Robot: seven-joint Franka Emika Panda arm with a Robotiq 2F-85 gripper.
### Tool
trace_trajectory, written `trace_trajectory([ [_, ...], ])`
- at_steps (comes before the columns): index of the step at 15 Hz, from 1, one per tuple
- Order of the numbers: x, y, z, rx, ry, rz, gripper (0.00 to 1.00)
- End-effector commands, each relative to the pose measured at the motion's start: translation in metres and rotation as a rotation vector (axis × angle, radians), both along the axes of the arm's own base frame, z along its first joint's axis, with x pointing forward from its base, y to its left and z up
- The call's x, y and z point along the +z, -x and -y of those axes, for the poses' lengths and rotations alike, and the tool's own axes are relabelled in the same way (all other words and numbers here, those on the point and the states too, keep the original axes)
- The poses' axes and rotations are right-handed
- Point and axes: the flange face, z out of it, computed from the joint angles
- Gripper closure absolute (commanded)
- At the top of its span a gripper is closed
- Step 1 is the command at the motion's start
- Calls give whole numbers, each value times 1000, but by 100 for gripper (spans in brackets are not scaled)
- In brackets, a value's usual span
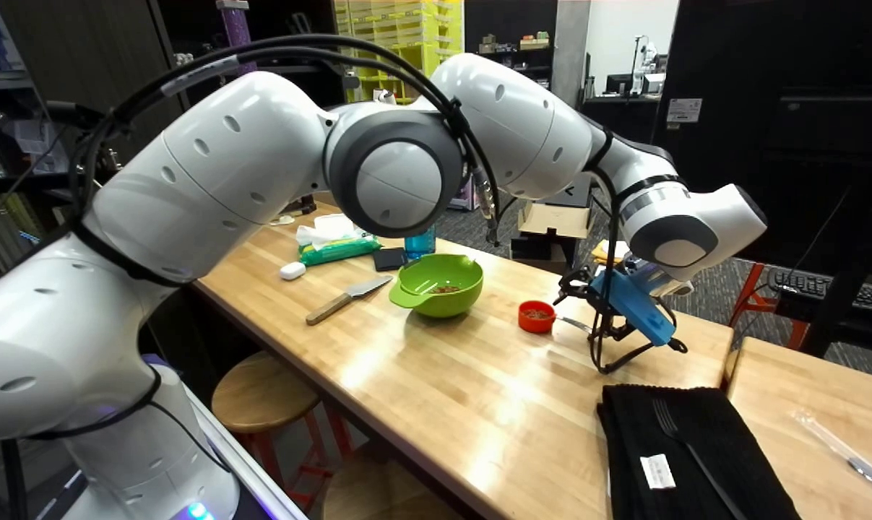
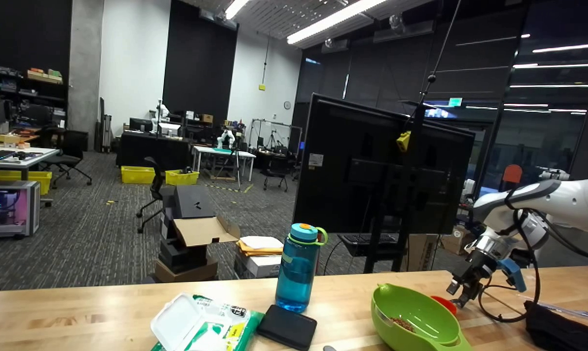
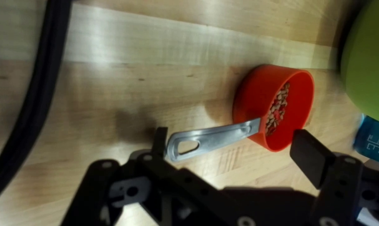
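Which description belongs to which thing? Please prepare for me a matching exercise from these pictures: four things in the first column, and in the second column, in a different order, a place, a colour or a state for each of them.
Column 1
1. end effector
2. fork
3. bottle
4. measuring cup

Column 2
A. lying on the black cloth
B. red, with a metal handle
C. open, its jaws apart
D. blue, standing upright on the table

Right pairs: 1-C; 2-A; 3-D; 4-B.
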Motion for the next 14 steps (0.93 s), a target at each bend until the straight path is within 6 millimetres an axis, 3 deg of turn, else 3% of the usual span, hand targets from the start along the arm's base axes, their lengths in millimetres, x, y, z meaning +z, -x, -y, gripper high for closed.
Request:
trace_trajectory([
  [1, -5, -1, 1, 4, -46, 20, 0],
  [14, -14, 8, 8, -25, -116, 33, 0],
])
